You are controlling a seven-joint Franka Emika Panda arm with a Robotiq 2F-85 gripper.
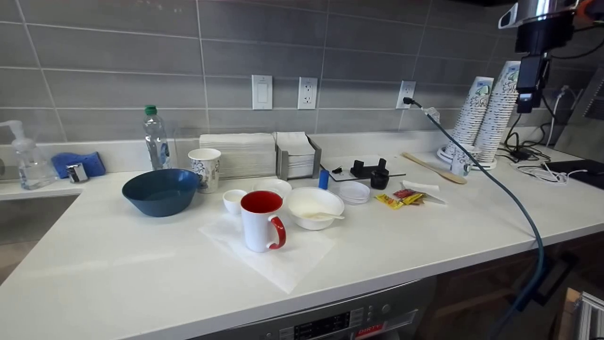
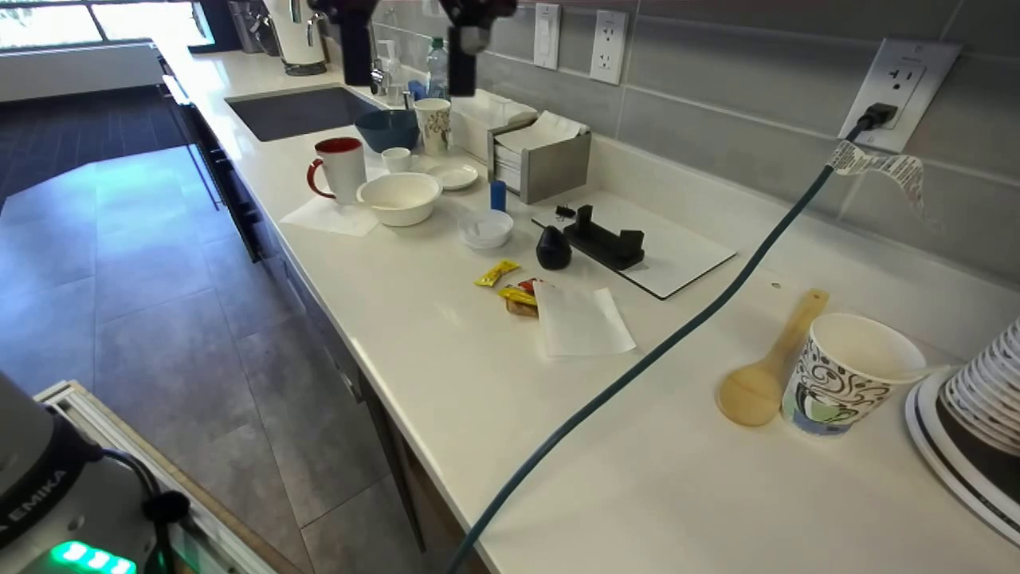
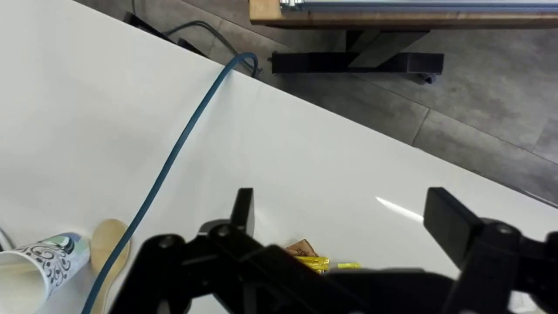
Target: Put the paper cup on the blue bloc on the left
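While my gripper (image 3: 342,207) is hanging high over the white surface (image 1: 141,283), jaws standing wide apart and gripping nothing, the small white paper cup (image 1: 233,202) is sitting upright just beside the red-and-white mug (image 1: 257,229) in both exterior views. The blue bloc (image 2: 498,195) is standing between the napkin holder (image 2: 558,167) and a stack of lids (image 2: 484,229). On the same surface, a wooden spoon (image 2: 753,395) is lying beside a patterned cup (image 2: 841,383), and a dark blue-green cable (image 3: 165,171) is running from a wall outlet (image 2: 916,72) past the surface's front edge.
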